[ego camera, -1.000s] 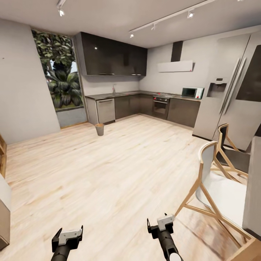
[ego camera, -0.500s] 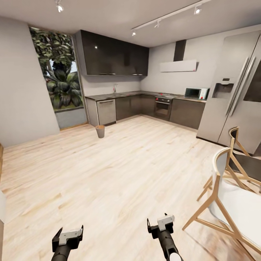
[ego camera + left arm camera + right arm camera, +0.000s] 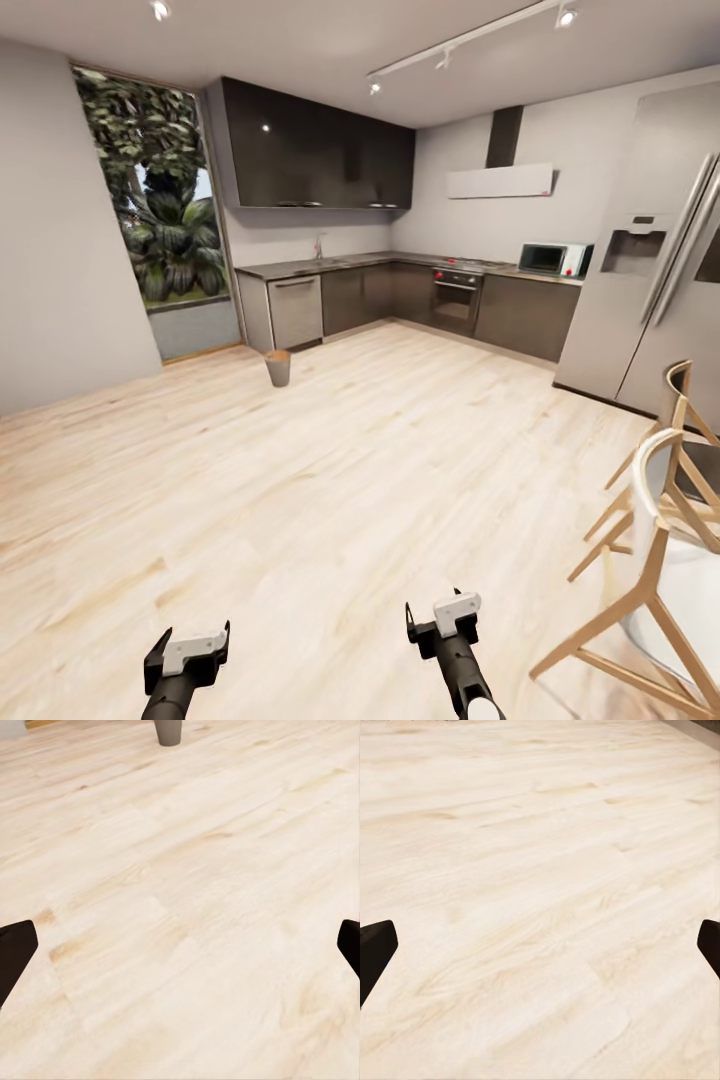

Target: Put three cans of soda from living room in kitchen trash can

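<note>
I am in the kitchen, whose dark glossy-fronted cabinets (image 3: 350,297) and dark countertop (image 3: 300,266) run along the far wall. A small grey trash can (image 3: 278,367) stands on the light wood floor in front of the cabinets, far ahead of both arms; its base also appears in the left wrist view (image 3: 169,731). My left gripper (image 3: 188,642) and right gripper (image 3: 437,612) hang low over bare floor, both open with nothing between the fingertips (image 3: 15,949) (image 3: 375,945). The soda cans and the living room are out of view.
Two wooden chairs (image 3: 660,520) stand close at my right. A tall steel fridge (image 3: 655,290) is behind them, with a microwave (image 3: 552,259) and oven (image 3: 458,298) on the back run. A tall window with plants (image 3: 165,210) is at the left.
The whole head view has shifted: the chairs and fridge have slid toward the right edge and a wooden piece at the left has left the picture. Both grippers keep the same pose.
</note>
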{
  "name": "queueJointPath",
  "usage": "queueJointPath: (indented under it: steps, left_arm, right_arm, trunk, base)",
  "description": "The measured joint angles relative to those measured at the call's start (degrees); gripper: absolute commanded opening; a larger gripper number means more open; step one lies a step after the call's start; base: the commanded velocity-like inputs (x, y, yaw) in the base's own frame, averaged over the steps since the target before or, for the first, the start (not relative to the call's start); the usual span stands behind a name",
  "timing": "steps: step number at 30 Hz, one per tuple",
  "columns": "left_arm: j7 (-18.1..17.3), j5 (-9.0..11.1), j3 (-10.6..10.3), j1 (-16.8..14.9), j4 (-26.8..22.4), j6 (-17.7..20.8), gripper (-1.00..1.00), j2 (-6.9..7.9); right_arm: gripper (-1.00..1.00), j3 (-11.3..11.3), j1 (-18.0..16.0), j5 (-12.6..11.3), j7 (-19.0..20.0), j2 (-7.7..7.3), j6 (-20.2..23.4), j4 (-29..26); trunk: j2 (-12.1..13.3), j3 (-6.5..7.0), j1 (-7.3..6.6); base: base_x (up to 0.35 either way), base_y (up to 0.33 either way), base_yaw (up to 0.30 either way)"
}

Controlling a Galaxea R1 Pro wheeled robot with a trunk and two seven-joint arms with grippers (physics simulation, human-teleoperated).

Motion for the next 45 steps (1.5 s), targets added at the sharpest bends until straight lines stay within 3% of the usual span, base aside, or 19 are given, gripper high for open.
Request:
queueJointPath:
  steps: [13,34,45]
  left_arm:
    - [-0.05,0.00,-0.01,0.00,-0.09,0.18,1.00,-0.04]
    - [-0.80,0.06,-0.24,0.00,-0.14,0.06,1.00,0.39]
    - [-5.30,-0.08,-0.15,0.00,0.24,-0.01,1.00,0.44]
  right_arm:
    - [1.00,1.75,-0.01,0.00,0.00,-0.01,-0.01,1.12]
    - [1.00,1.71,0.41,-0.57,-0.09,-0.39,-0.29,1.70]
    - [1.00,1.22,2.03,-0.70,-0.33,-1.62,-4.66,1.84]
  trunk:
    - [0.00,0.00,0.00]
    - [0.00,0.00,0.00]
    - [0.00,0.00,0.00]
  base:
    - [0.313,0.113,0.000]
    - [0.314,0.112,0.000]
    - [0.315,0.110,0.000]
